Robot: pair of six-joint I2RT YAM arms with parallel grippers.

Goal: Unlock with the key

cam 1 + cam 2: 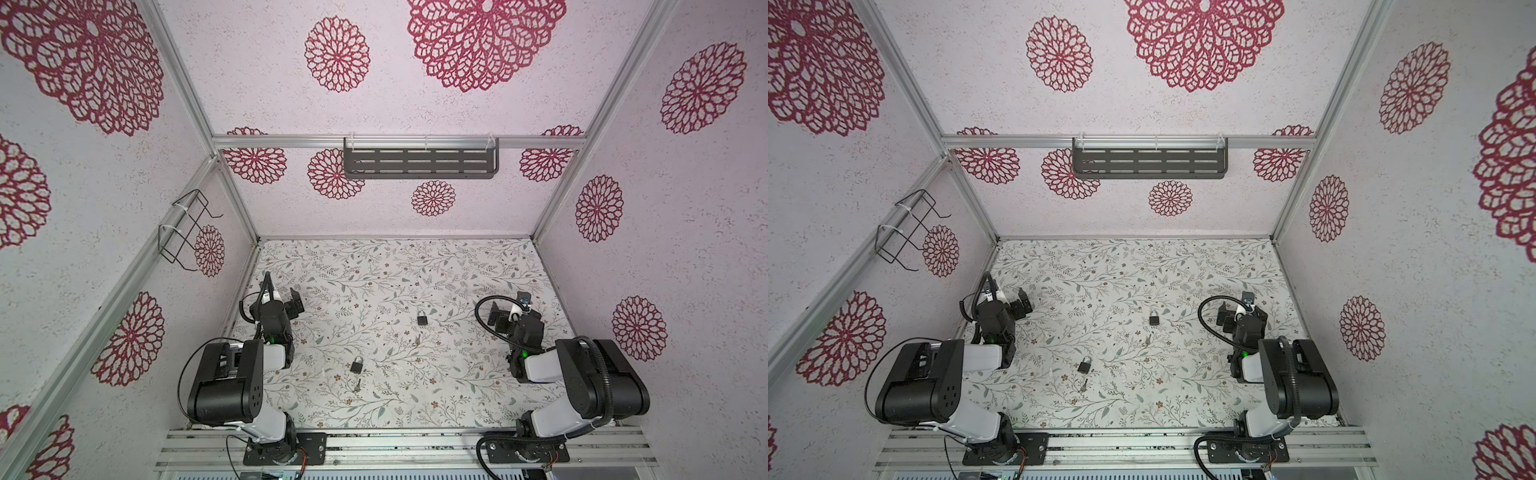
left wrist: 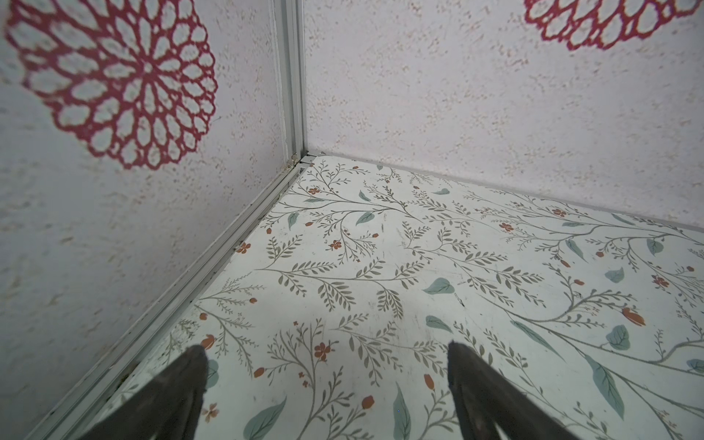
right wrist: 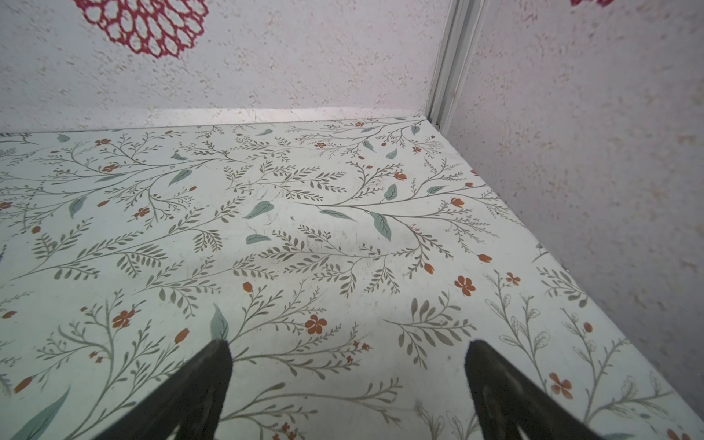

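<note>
Both tools were empty when I checked.

The left tool (image 1: 294, 302) was by the left edge of the surface (image 1: 457, 270), its fingers spread as wide as they go. In its wrist view I saw only bare floral print between the fingertips (image 2: 196, 362), which pointed at the back-left corner.

The right tool (image 1: 498, 316) was by the right edge, spread just as wide. Its wrist view showed fingertips (image 3: 219, 358) over bare print, pointing toward the back-right corner.

The key (image 1: 357, 385) lay flat toward the front edge, left of the middle. It was just on the front-edge side of the near padlock (image 1: 356, 365). I could not tell whether the key tip touched the lock body.

The key was well apart from both tools and closer to the front edge than either. The left tool was the nearer one.

The far padlock (image 1: 422, 318) lay around the middle of the surface, well apart from the near padlock. It was between the two tools, somewhat closer to the right tool.
</note>
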